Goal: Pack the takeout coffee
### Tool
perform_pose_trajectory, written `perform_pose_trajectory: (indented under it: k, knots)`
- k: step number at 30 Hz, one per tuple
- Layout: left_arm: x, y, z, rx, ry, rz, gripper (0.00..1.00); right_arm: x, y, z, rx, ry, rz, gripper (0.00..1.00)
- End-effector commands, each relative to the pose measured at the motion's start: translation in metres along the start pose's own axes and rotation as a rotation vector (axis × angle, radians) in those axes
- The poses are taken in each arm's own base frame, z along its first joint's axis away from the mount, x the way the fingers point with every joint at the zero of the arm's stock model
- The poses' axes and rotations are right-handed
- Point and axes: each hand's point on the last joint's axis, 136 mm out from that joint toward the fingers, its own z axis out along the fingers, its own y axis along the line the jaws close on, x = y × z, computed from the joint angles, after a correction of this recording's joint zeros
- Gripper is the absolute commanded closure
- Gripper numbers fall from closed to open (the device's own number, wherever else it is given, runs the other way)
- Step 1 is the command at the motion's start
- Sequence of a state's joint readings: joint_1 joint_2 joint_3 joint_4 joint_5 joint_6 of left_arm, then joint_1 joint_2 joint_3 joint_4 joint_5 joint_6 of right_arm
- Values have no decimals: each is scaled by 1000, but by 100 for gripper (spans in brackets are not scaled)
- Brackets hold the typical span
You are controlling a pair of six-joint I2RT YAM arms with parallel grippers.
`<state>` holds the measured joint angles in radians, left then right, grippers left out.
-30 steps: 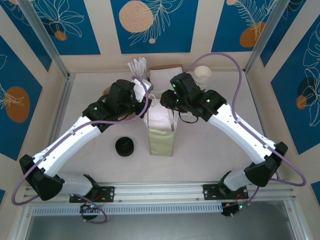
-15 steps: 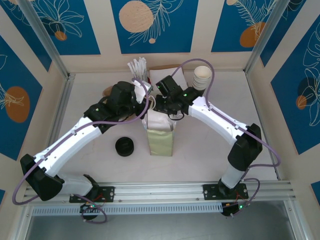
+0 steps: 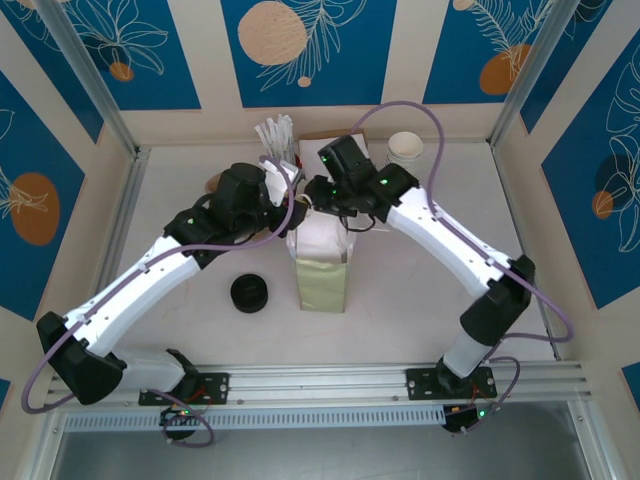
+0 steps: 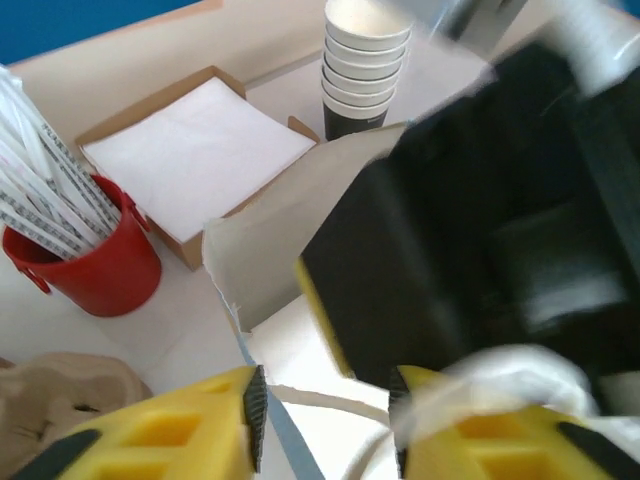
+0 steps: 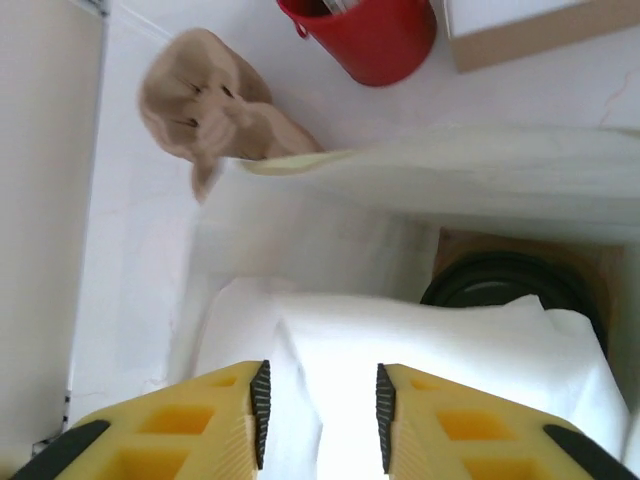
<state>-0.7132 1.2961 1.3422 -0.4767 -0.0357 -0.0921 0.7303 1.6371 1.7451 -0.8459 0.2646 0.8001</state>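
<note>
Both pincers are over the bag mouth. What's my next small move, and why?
Probably lift the right pincer straight up, clear of the paper bag. What looks like the takeout coffee, black lid up, already sits inside the bag beside white paper, and the left pincer stands jaws apart at the bag's rim, so little seems left inside.

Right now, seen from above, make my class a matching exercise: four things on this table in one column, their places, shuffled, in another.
Things:
1. all-black round lid piece
2. stack of white paper cups with a dark band
3. red cup of wrapped white straws
4. tall pale paper bag

Places:
A. upright at the middle of the white table
B. far edge, right of the shallow cardboard box of white napkins
C. far edge, left of that box
D. lying left of the bag

Pairs: 1-D, 2-B, 3-C, 4-A
</note>
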Motion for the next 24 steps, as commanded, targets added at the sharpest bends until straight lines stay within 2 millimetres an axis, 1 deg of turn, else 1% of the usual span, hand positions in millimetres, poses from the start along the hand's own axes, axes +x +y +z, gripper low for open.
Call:
perform_pose_trajectory:
  k: [1,2,5,7,11,14,17,18,20,21,24]
  knots:
    - [-16,1,-15,10,-41,-14,48,-22,21,-66,-125,-107,-54,61]
    - [-19,-2,-17,26,-46,-15,43,-25,22,-76,-138,-128,-62,60]
    - [-27,-15,-28,101,-72,-29,28,-35,15,-106,-158,-194,-56,58]
    - [-29,-21,-35,137,-80,-46,22,-42,8,-126,-170,-237,-48,56]
    - [-28,-27,-45,170,-72,-75,18,-48,-9,-150,-169,-293,-25,55]
    - [-22,-27,-50,172,-49,-98,18,-50,-24,-160,-158,-315,1,54]
    - [-15,-27,-58,173,-41,-116,16,-49,-38,-166,-148,-324,15,54]
    - [-14,-25,-61,163,-45,-120,16,-49,-43,-168,-140,-334,8,53]
    - [-12,-13,-70,94,-71,-125,15,-47,-57,-168,-100,-345,1,51]
    - [-12,-1,-76,32,-94,-126,14,-46,-67,-167,-70,-350,4,49]
    - [-7,38,-98,-184,-190,-146,5,-40,-99,-169,1,-374,18,46]
